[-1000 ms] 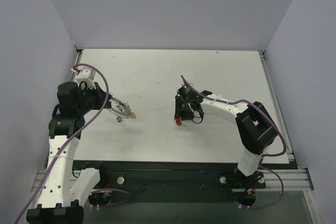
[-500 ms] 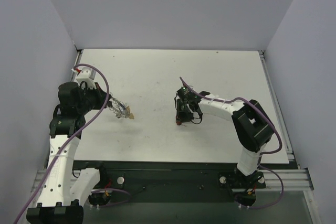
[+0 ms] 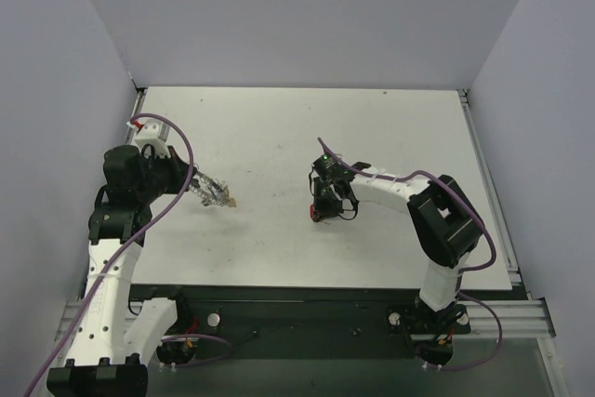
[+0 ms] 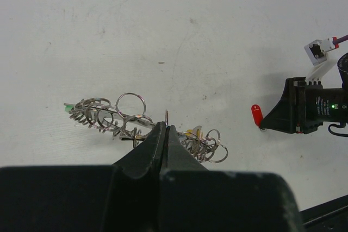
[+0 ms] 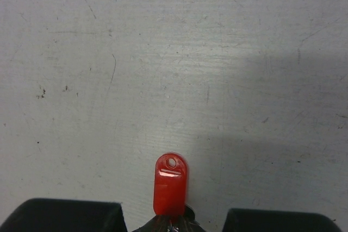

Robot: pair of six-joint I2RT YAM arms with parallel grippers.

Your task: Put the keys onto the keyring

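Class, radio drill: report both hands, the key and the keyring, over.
Left hand shut on keyring. Right hand shut on red key, well apart from the keyring. Nothing seen between them.

keyring (image 4: 100, 113): thin silvery metal wire, bright, shiny. red key (image 5: 170, 186): head of glossy smooth plastic, catching a highlight. table (image 5: 136, 52): matt white, finely scratched, speckled. left gripper (image 4: 165, 134): matt black, plastic-looking.
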